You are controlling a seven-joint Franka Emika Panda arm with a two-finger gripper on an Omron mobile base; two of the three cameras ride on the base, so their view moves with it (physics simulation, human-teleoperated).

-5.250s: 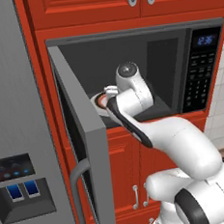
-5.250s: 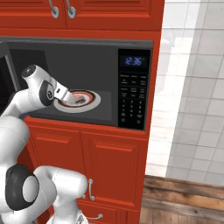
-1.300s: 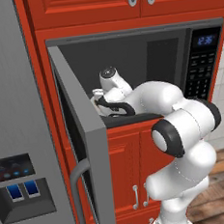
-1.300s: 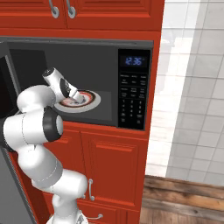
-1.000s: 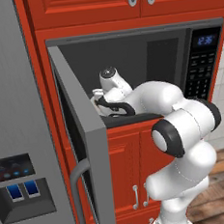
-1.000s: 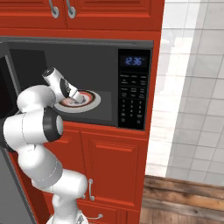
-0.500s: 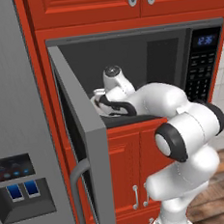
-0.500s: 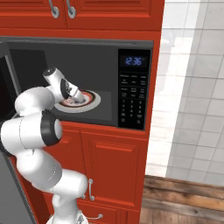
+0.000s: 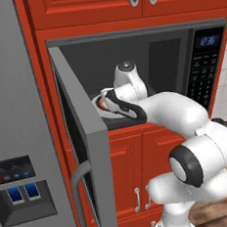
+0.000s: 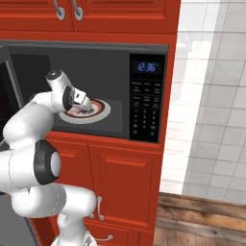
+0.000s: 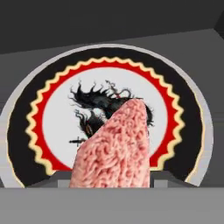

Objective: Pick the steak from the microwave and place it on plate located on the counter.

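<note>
Now the white arm reaches into the dark grey cavity of the built-in microwave (image 10: 120,77), whose grey door (image 9: 83,138) stands open at the left of the left base view. Its black keypad panel with the blue clock (image 10: 146,103) is at the right of the cavity. On the cavity floor lies a round plate with a black border, a red-orange zigzag ring and a white centre with a black drawing (image 11: 52,118); in the right base view it sits in the middle left of the frame (image 10: 103,109).

The small pinkish-red wedge of steak (image 11: 116,148) fills the lower centre of the hand view, with its pointed end toward the middle of that plate. It is very close to the camera. I cannot tell if it touches the plate.

The pincer (image 10: 86,108) is just over the plate in the right base view. Its tips show on each side of the meat in the hand view, but I cannot tell how wide it is or whether it grips the steak.
</note>
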